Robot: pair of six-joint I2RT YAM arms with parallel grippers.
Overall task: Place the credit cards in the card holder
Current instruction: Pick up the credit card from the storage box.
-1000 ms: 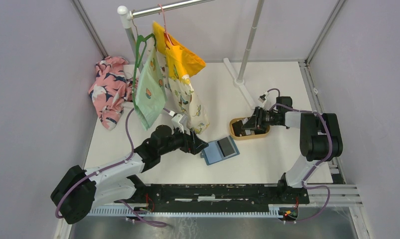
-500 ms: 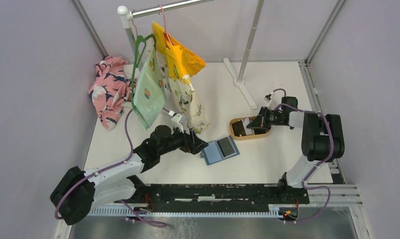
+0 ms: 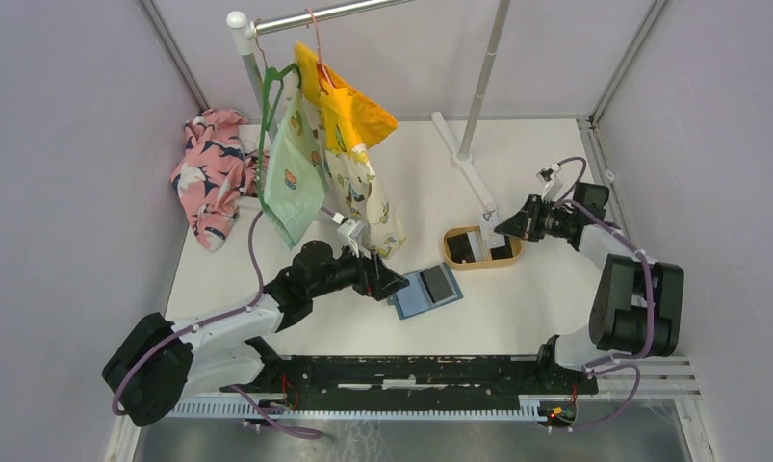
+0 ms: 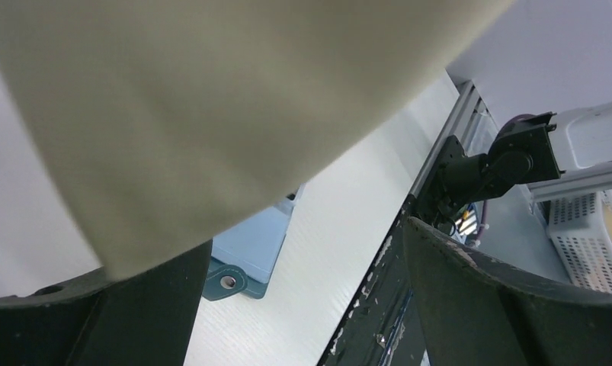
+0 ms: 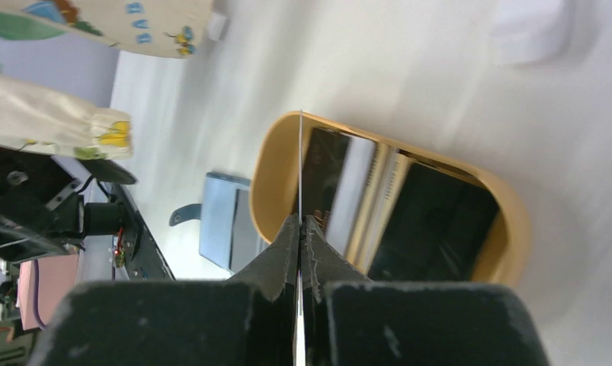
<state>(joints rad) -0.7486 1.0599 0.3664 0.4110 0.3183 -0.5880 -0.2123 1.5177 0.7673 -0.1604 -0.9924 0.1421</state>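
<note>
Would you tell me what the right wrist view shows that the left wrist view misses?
Only right wrist: a tan oval tray holding dark cards, and the right fingers shut on a thin card seen edge-on. Only left wrist: the left fingers wide apart. Both: the teal-blue folding wallet, pale hanging cloth and white table.

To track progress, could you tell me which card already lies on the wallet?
The dark card on the open blue wallet; the other dark cards lie in the tan tray, and the held card sits edge-on in the right gripper.
</note>
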